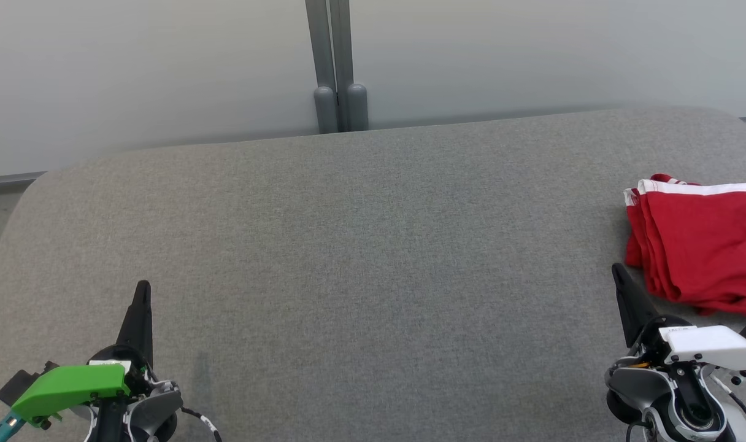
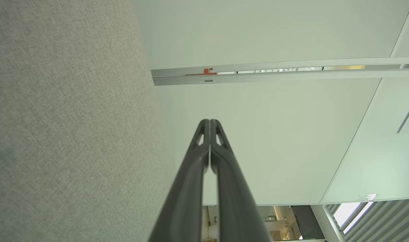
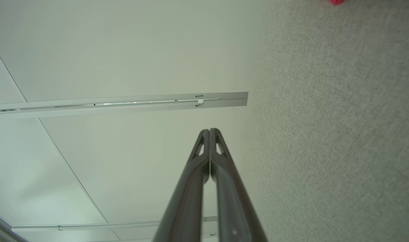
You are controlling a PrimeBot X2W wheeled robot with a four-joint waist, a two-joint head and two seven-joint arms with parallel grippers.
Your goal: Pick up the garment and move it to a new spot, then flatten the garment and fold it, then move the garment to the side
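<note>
— Grey woven fabric covers the wide surface (image 1: 373, 258). Behind it stands a pale wall (image 1: 164, 73) with 1 grey double post (image 1: 339, 67) at 12 o'clock. Where is the garment?
— The red garment (image 1: 701, 242) with white trim lies at 3 o'clock in the head view, on the right part of the surface. It is folded in several layers, and the picture's border cuts it.
— Does a gripper touch it?
— I think not. The right gripper (image 1: 616, 267) is at 4 o'clock, just beside the garment's near left corner, but apart from it. Its 2 dark fingers are pressed together tip against tip and hold nothing.
— And the other one?
— The left gripper (image 1: 143, 285) is at 8 o'clock, well apart from the garment, above bare fabric. Its jaws are also fully closed on nothing.
— What sits on the wrists?
— A green cover (image 1: 72, 387) is on the left wrist, and a white cover (image 1: 710, 344) is on the right one. In the right wrist view a small red piece of the garment shows at 1 o'clock.
</note>
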